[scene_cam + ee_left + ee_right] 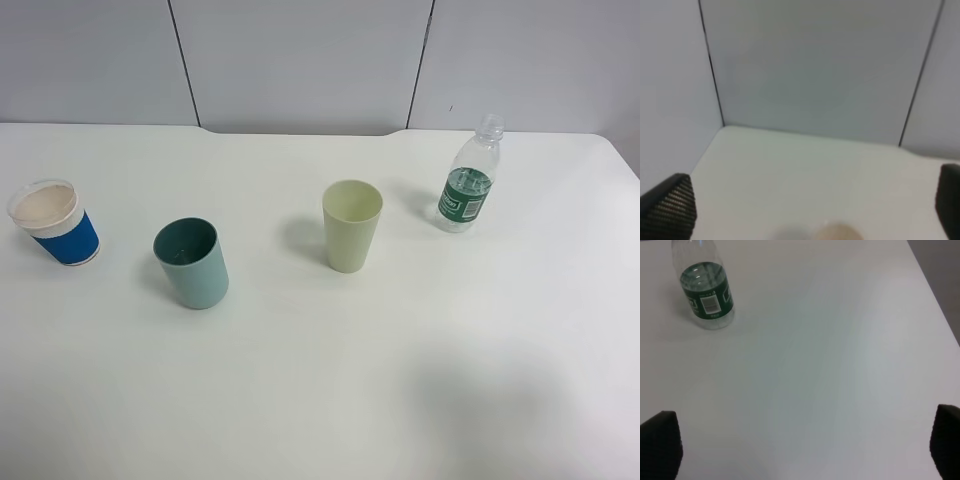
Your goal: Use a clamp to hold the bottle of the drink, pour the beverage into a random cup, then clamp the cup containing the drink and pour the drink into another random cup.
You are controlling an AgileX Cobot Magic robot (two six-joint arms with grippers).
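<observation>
Both pairs of fingers stand wide apart and grip nothing: the left gripper point(805, 205) looks over bare desk point(320, 400) toward the wall panels, the right gripper point(805, 450) hangs near the bottle point(705, 290). Four things stand upright on the smooth white desk. Far left is one short paper cup point(58, 225), blue-banded with a white rim. Next come two plain plastic tumblers, one teal tumbler point(192, 263), then one taller pale green tumbler point(351, 225). Far right stands one clear plastic bottle point(468, 180), dark green label, clear cap.
</observation>
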